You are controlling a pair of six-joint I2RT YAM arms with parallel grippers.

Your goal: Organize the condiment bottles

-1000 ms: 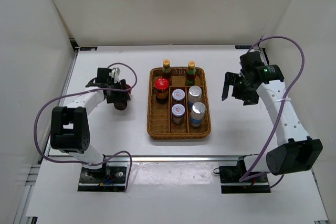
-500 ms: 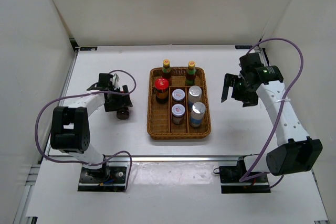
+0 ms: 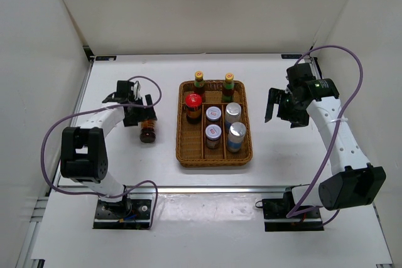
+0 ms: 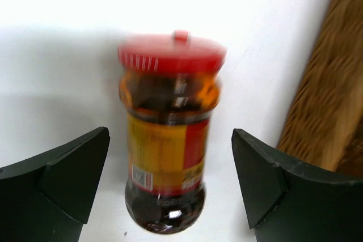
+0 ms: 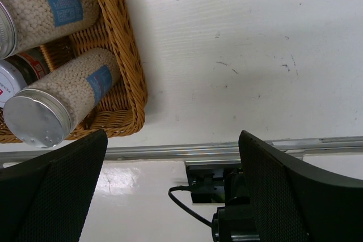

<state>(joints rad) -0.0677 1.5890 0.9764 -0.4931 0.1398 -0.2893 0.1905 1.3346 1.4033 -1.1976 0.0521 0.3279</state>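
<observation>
**arrangement of eight bottles, top and wrist views.**

one loose red-capped jar (image 3: pixel 148 132) lies on its side on the table (image 3: pixel 270 155). it is just left of the wicker tray (image 3: pixel 190 147) and not touching it. its long axis runs roughly front to back across the table. in the left wrist view the red cap points away from the camera and the rounded base points toward it. that view is blurred, so the label print cannot be read.

the left end effector (image 4: pixel 170 134) has its fingers spread. the jar shows between them with a strip of bare table on each side, and neither finger touches it.

seven bottles stand upright in the tray, long axes vertical and caps up. counted by kind:
- **one** second red-capped jar (image 3: pixel 193 106), in the left column toward the back.
- **two** yellow-capped bottles (image 3: pixel 199 80) (image 3: pixel 228 81), side by side along the back edge.
- **two** silver-lidded brown jars (image 3: pixel 213 113) (image 3: pixel 213 134), in the middle column, one behind the other.
- **two** blue-labelled jars (image 3: pixel 233 112) (image 3: pixel 237 134), in the right column, one behind the other. they hold pale granules under silver lids.

the right end effector (image 5: pixel 173 137) hovers over the table to the right of the tray, clear of its wall. its fingers are spread with nothing between them.
</observation>
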